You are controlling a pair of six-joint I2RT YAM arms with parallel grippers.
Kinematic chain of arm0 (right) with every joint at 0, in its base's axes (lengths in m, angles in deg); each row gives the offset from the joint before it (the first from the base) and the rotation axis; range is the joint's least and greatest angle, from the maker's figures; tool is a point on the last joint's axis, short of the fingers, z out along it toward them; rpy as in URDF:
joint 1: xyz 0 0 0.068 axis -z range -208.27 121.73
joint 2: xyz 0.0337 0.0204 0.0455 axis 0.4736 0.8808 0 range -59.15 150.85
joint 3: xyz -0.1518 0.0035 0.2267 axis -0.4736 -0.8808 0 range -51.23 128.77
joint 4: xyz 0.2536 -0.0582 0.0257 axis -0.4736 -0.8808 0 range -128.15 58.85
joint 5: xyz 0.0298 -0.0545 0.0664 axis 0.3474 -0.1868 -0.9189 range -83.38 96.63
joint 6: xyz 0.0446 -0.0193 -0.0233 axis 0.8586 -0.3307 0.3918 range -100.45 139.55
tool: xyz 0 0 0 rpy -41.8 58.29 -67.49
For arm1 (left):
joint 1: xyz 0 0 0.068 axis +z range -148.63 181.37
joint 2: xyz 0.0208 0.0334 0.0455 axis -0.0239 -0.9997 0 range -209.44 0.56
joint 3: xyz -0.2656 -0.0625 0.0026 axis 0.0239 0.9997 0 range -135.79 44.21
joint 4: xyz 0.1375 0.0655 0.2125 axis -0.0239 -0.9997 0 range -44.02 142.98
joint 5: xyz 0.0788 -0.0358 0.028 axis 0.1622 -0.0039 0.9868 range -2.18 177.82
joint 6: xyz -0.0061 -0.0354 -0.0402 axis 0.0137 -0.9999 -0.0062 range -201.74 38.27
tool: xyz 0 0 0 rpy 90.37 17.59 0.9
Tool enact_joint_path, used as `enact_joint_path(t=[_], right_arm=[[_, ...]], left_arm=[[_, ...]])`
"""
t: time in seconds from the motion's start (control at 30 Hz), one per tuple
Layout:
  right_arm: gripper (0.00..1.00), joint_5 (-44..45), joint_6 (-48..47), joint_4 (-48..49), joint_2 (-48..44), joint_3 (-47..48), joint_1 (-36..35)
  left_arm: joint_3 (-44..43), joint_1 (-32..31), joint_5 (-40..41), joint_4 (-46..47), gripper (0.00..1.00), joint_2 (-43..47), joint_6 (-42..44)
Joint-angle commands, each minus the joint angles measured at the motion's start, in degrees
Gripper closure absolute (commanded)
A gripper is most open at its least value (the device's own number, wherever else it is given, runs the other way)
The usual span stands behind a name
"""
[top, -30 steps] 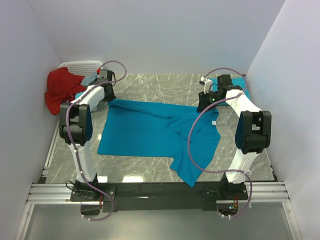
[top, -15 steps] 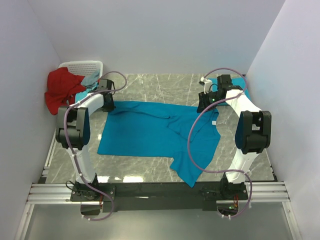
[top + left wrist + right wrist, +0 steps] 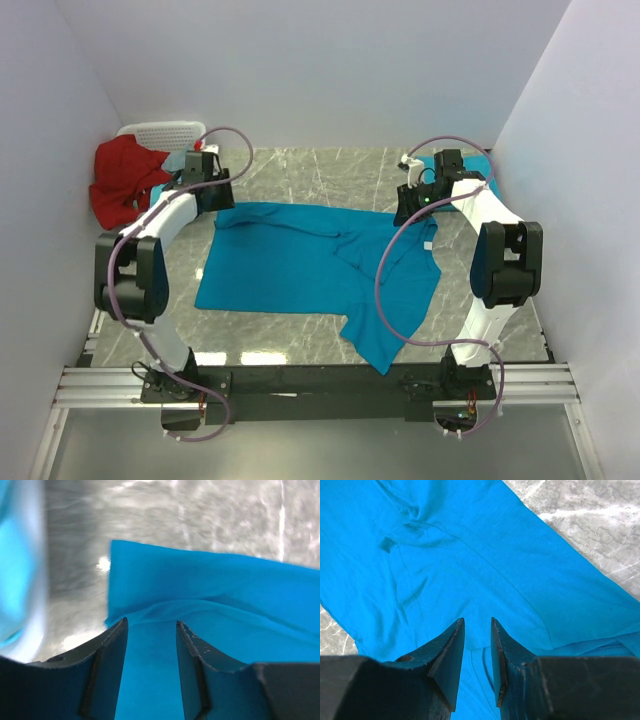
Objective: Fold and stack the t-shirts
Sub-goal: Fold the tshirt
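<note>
T-shirt [image 3: 290,265] spread overhead; wrist views: left end effector [image 3: 151,622] parted, right end effector [image 3: 477,620] unclear.

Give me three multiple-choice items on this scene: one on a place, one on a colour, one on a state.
1. Where does the red garment lie?
A) far-left corner, at the white basket
B) under the right arm
C) between the arm bases

2. What colour is the t-shirt spread out in the middle?
A) white
B) teal-blue
C) yellow

3. How do the left gripper jaws stand?
A) shut on the red garment
B) out of every view
C) apart, over the t-shirt's corner

Answers: 1 A, the top view shows it heaped against the basket. 2 B, all views show teal-blue cloth. 3 C, the left wrist view shows a clear gap between the fingers.
</note>
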Motion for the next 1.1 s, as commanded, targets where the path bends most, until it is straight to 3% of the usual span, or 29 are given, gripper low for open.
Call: enact_joint_path(t=[0.0,0.2,0.27,0.4,0.47,0.77,1.07], right_arm=[[0.65,-1.03,-0.59,-0.17,-1.30,1.54,0.45],[0.65,-1.04,-0.59,-0.26,-1.03,1.63,0.36],[0.65,-0.95,-0.60,-0.35,-0.94,1.63,0.45],[0.65,-0.86,-0.77,-0.26,-0.68,1.54,0.45],[0.65,-0.77,-0.77,-0.26,-0.59,1.63,0.36],[0.65,-0.86,-0.86,-0.52,-0.15,1.80,0.45],[0.65,-1.12,-0.86,-0.78,-0.33,1.89,0.45]], left_arm=[[-5.37,-0.76,-8.64,-2.80,0.50,-5.22,6.20],[-11.70,-2.26,-12.08,-4.40,0.49,-11.82,8.24],[-13.55,-2.26,-12.60,-4.39,0.52,-13.49,6.40],[-19.35,-2.44,-14.19,-6.93,0.67,-19.28,5.16],[-19.62,-2.61,-14.37,-7.38,0.68,-20.18,5.33],[-12.95,-2.70,-16.39,-5.98,0.68,-16.93,7.01],[-3.11,-3.14,-15.26,-4.05,0.68,-7.98,6.92]])
